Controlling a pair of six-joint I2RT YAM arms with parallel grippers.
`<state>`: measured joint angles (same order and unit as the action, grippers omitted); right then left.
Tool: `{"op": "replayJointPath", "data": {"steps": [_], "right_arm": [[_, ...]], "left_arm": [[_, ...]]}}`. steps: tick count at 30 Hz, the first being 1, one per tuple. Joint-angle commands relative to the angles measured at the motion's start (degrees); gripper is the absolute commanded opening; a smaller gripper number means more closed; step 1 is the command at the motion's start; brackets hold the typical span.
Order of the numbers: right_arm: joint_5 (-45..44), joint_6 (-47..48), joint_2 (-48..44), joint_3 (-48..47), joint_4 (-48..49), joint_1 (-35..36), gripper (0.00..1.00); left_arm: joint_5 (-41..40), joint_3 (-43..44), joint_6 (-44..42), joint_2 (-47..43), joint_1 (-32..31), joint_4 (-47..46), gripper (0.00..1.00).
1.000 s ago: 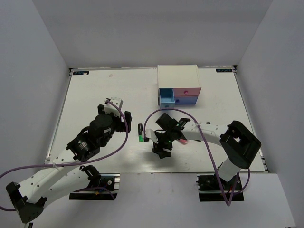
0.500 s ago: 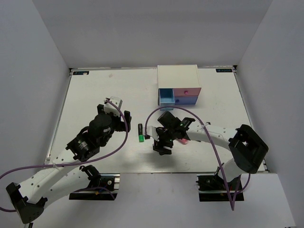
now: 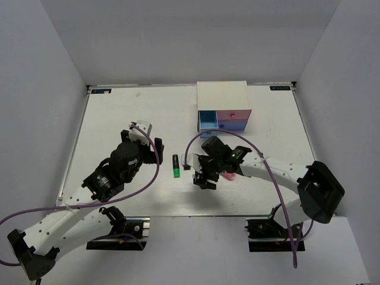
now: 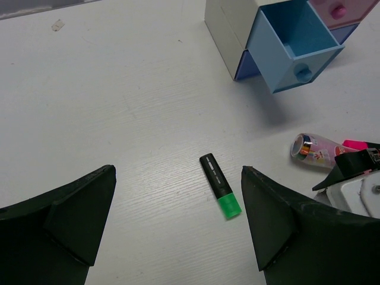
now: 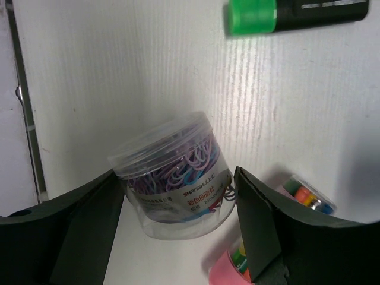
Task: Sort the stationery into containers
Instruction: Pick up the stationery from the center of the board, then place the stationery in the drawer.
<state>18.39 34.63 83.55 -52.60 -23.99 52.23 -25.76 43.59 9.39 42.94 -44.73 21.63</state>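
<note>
top view: the white cabinet (image 3: pixel 222 95) stands at the far side of the table (image 3: pixel 119 119). its light blue drawer (image 3: pixel 208 123) is pulled out. the pink drawer (image 3: pixel 233 113) and violet-blue drawer (image 3: pixel 234 125) are closed. a green-capped marker (image 3: pixel 176 166) lies flat, nearer than the cabinet and to its left. the right gripper (image 3: pixel 202 177) is low over the table in front of the cabinet. the left gripper (image 3: pixel 153 151) is further left of the cabinet.

left wrist view: the left gripper (image 4: pixel 178 172) is spread wide with nothing between its fingers (image 4: pixel 77 208). the marker (image 4: pixel 220 193) lies on the table, in front of the cabinet (image 4: pixel 228 24) and apart from the open drawer (image 4: pixel 294 41). a pink-and-clear tube (image 4: pixel 314 149) and a pink-capped marker (image 4: pixel 355 144) lie in front of the cabinet too.

right wrist view: the right gripper (image 5: pixel 178 178) is clamped on a clear tub of paper clips (image 5: pixel 175 169), with a finger (image 5: pixel 77 237) against each side. the green cap (image 5: pixel 252 15) shows at the top, and the tube's clear end (image 5: pixel 309 199) at the right.
</note>
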Motion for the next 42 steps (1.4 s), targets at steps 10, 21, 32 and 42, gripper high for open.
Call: {"op": "replayJointPath", "data": {"steps": [10, 21, 32, 42], "right_arm": [[-1.7, -2.1, -7.7, 0.1, 2.0, -2.1, 0.23], [-12.0, -0.7, -10.5, -7.7, 5.3, -4.2, 0.22], [-19.9, 3.8, -3.7, -19.8, 11.7, -9.8, 0.2], [-15.5, 3.2, 7.8, -30.0, 12.3, -16.6, 0.2]], "left_arm": [[2.2, -0.3, -0.5, -1.2, 0.3, -1.9, 0.97], [2.7, -0.3, -0.5, -1.7, 0.3, -1.9, 0.97], [2.7, -0.3, -0.5, -1.7, 0.3, -1.9, 0.97], [3.3, -0.8, -1.0, -0.7, 0.3, -1.9, 0.97]]}}
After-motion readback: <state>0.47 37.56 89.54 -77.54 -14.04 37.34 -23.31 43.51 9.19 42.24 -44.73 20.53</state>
